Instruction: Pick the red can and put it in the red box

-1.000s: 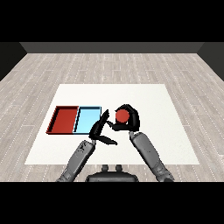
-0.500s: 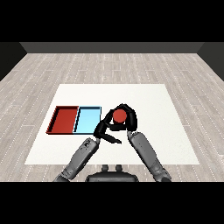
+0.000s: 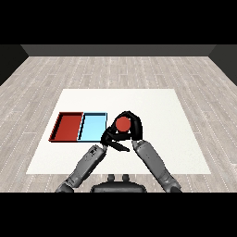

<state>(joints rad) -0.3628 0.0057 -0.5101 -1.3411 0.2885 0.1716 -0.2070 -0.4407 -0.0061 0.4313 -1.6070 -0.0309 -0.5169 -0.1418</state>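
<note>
The red can (image 3: 122, 124) is lifted above the table, just right of the light blue tray (image 3: 91, 127). My right hand (image 3: 133, 125) is curled round it. The red tray (image 3: 69, 127) lies at the left end of the pair, beside the blue one. My left hand (image 3: 112, 139) hangs below and left of the can, close to the blue tray's right edge, with its fingers straight and nothing in them.
The white table (image 3: 162, 111) stretches to the right of and behind the trays. Both trays hold nothing. A grey wooden floor (image 3: 118, 69) surrounds the table.
My right hand has carried the red can leftward, toward the trays. My left hand has shifted a little to the right and now sits left of the can.
</note>
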